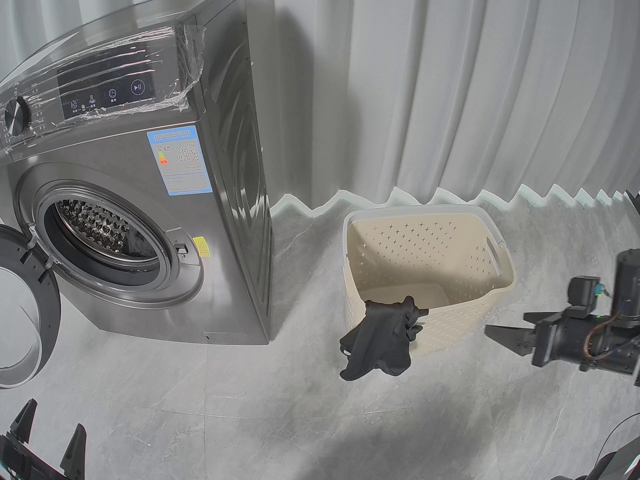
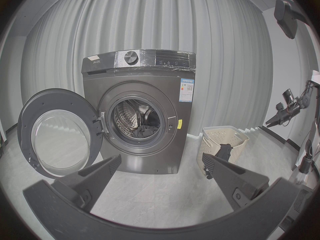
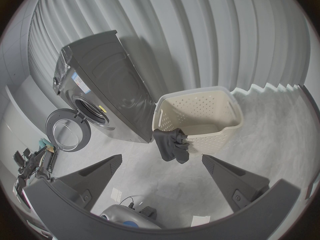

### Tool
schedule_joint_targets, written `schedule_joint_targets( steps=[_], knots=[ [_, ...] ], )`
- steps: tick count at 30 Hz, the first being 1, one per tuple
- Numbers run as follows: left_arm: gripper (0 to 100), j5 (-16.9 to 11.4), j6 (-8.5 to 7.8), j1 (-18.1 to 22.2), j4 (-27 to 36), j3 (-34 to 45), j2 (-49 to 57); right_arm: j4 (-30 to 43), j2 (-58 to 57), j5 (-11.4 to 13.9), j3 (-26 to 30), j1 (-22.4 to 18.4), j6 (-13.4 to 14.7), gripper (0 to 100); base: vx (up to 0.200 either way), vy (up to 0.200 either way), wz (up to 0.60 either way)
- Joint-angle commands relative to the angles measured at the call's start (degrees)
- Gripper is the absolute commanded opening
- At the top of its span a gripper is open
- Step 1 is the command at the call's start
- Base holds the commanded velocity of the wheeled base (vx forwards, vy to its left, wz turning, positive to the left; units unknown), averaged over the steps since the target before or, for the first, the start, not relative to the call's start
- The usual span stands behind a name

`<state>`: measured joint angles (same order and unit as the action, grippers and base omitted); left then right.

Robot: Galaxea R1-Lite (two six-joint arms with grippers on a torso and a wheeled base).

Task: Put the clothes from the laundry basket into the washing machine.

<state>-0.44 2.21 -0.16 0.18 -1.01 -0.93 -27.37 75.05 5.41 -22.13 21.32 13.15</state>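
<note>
The left gripper (image 1: 52, 427) was spread wide, empty, before the washing machine (image 1: 133, 188), its door (image 1: 48, 315) open. A black garment (image 1: 380, 338) hung over the near rim of the laundry basket (image 1: 427, 248); to its right the right gripper (image 1: 517, 326) was open, holding nothing.

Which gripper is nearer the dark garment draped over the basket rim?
Right. The right gripper hangs open beside the basket, to the right of the garment. The left gripper is open and much farther off, low in front of the washer door.
</note>
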Motion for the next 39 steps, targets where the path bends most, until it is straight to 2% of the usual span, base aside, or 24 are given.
schedule_joint_targets(
  steps=[1,4,7,21,24,29,39],
  knots=[
    [100,0.09,0.17,-0.02,-0.01,0.92,0.93,-11.83,23.30,-2.60,-3.19,6.10,3.72,100,0.000,0.000,0.00],
    [100,0.09,0.17,-0.02,-0.01,0.92,0.93,-17.37,28.23,-2.95,-3.19,6.19,3.72,100,0.000,0.000,0.00],
    [100,0.09,0.17,-0.02,-0.01,0.92,0.93,-20.01,32.53,-3.13,-4.68,6.19,3.72,100,0.000,0.000,0.00],
    [100,0.09,0.17,-0.02,-0.01,0.92,0.93,-20.27,44.40,-7.79,-11.54,6.80,4.25,100,0.000,0.000,0.00],
    [100,0.09,0.17,-0.02,-0.01,0.92,0.93,-20.44,47.83,-8.75,-13.29,7.24,6.27,100,0.000,0.000,0.00],
    [100,0.09,0.17,-0.02,-0.01,0.92,0.93,-20.88,52.40,-8.75,-16.81,7.24,8.03,100,0.000,0.000,0.00],
    [100,0.09,0.17,-0.02,-0.01,0.92,0.93,-27.30,59.78,-8.93,-22.96,6.45,7.85,100,0.000,0.000,0.00]
  ],
)
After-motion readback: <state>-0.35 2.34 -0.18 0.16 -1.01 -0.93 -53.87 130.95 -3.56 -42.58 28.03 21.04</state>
